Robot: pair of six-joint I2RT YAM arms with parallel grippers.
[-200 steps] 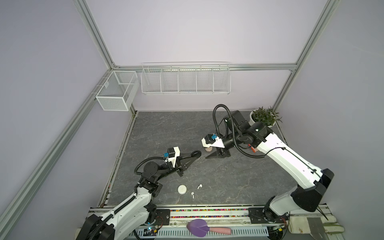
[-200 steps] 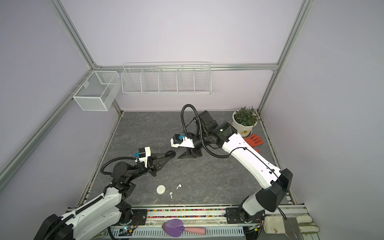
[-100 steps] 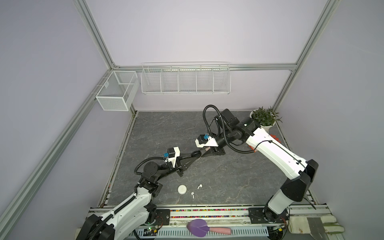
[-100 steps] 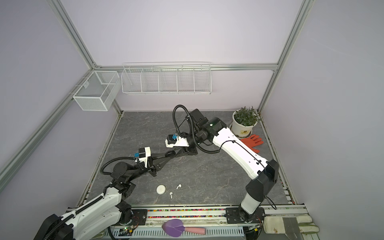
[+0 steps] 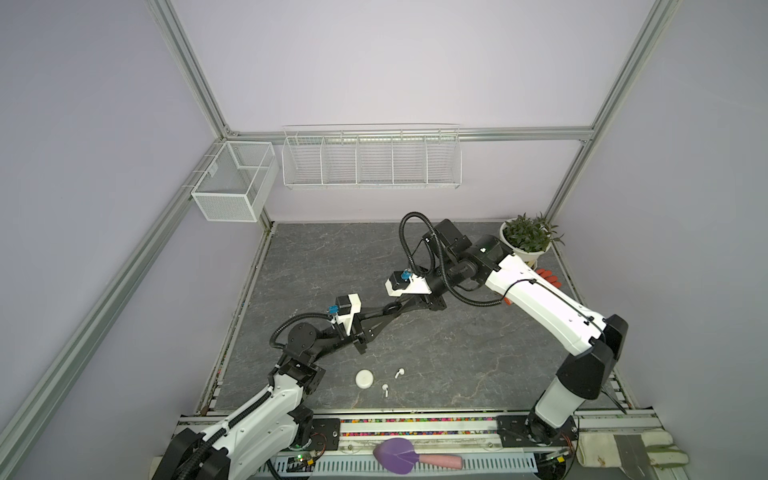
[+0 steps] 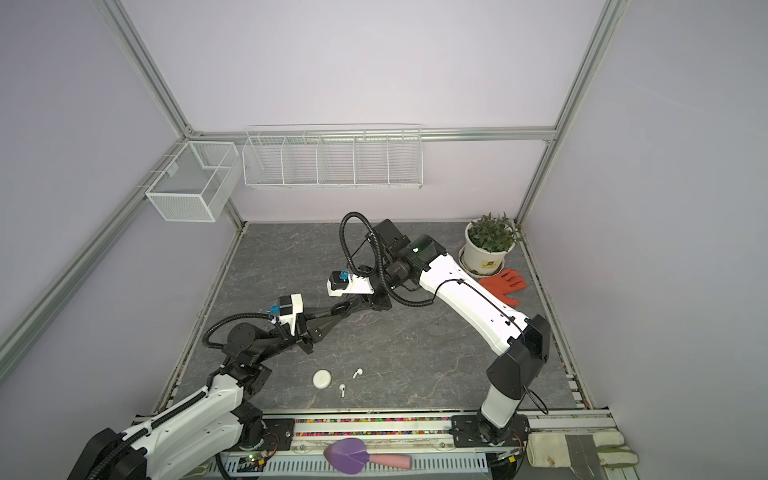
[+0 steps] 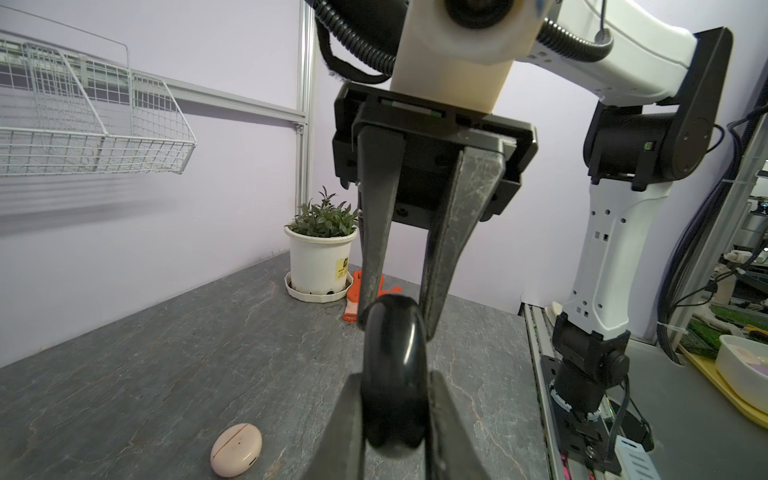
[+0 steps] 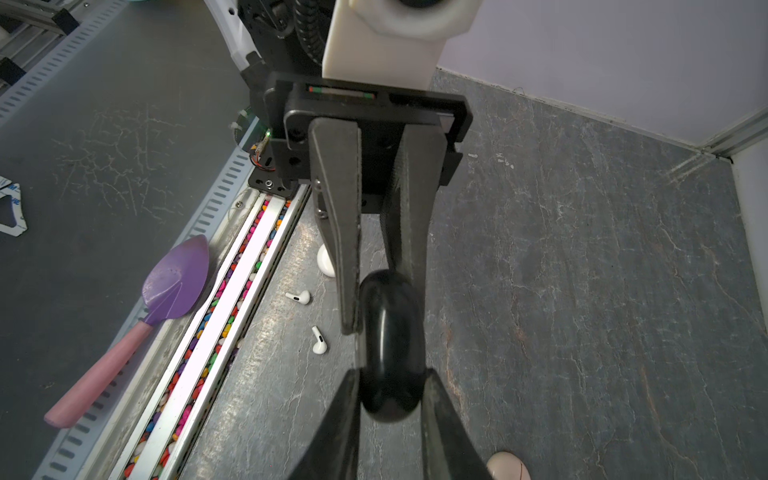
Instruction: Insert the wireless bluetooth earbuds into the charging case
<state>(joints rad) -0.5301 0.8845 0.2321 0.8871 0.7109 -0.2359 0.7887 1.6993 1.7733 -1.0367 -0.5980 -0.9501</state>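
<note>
Right wrist view, left tool (image 8: 380, 299) and right tool (image 8: 390, 374) clamp black case (image 8: 388, 332), pink case (image 8: 509, 465) cropped

No legible text, yellow label (image 7: 342, 270) on white plant pot (image 7: 312, 266) unreadable

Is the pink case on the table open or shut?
Shut: the pink case lies whole, with only a thin seam across it.

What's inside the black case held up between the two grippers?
Nothing inside shows: the black case is closed, only its glossy shell visible between the left gripper and right gripper. Whatever it holds is hidden.
</note>
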